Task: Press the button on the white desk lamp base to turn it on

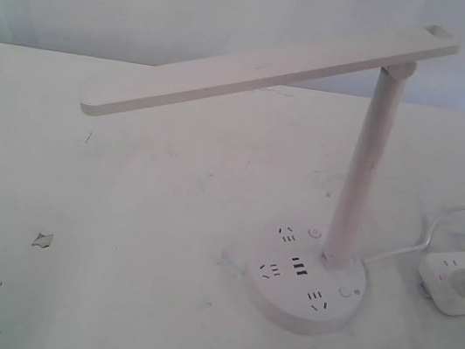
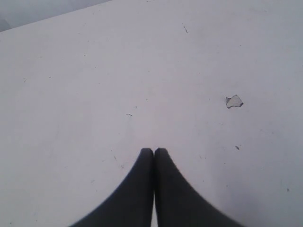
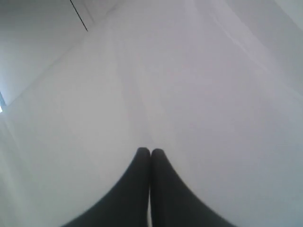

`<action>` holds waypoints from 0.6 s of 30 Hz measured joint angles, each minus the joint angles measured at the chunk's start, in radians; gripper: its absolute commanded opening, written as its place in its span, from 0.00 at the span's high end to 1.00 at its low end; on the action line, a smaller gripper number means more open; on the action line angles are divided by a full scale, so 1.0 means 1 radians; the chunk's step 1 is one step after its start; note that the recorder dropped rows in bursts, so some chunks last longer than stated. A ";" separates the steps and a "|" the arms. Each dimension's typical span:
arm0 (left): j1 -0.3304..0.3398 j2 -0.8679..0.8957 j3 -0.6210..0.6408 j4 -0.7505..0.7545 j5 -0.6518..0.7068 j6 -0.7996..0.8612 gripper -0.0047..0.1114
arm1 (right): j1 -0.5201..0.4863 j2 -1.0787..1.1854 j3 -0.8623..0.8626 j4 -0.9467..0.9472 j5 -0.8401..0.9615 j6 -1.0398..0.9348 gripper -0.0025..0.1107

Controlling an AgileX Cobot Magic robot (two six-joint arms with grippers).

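The white desk lamp stands right of centre in the exterior view, its long flat bar head (image 1: pixel 267 69) reaching left from a slim post (image 1: pixel 364 169). Its round white desk lamp base (image 1: pixel 283 302) carries socket holes, dark USB slots (image 1: pixel 298 266) and two small round buttons, one near the post (image 1: pixel 314 234) and one at the front right (image 1: pixel 344 291). No light shows from the head. Neither arm appears in the exterior view. My left gripper (image 2: pixel 153 150) is shut over bare table. My right gripper (image 3: pixel 150 151) is shut too, over a plain white surface. The lamp is in neither wrist view.
A white power strip (image 1: pixel 463 282) with a plug and cable (image 1: pixel 451 218) lies right of the base. A small chipped mark (image 1: pixel 43 239) shows on the white table at the left, and the same chipped mark (image 2: pixel 234 101) appears in the left wrist view.
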 measured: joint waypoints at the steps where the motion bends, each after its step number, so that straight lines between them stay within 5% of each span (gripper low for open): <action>1: 0.000 0.000 0.000 0.000 0.000 0.000 0.96 | 0.000 -0.002 0.000 0.000 -0.077 0.022 0.98; 7: 0.000 0.000 0.000 0.000 0.000 0.000 0.96 | 0.000 0.003 -0.039 -0.096 -0.203 0.040 0.98; 12: 0.000 0.000 0.000 0.000 0.000 0.000 0.96 | 0.000 0.229 -0.179 -0.788 -0.223 0.211 0.98; 18: 0.000 0.000 0.000 0.000 0.000 0.000 0.96 | 0.000 0.575 -0.300 -1.231 -0.322 0.443 0.98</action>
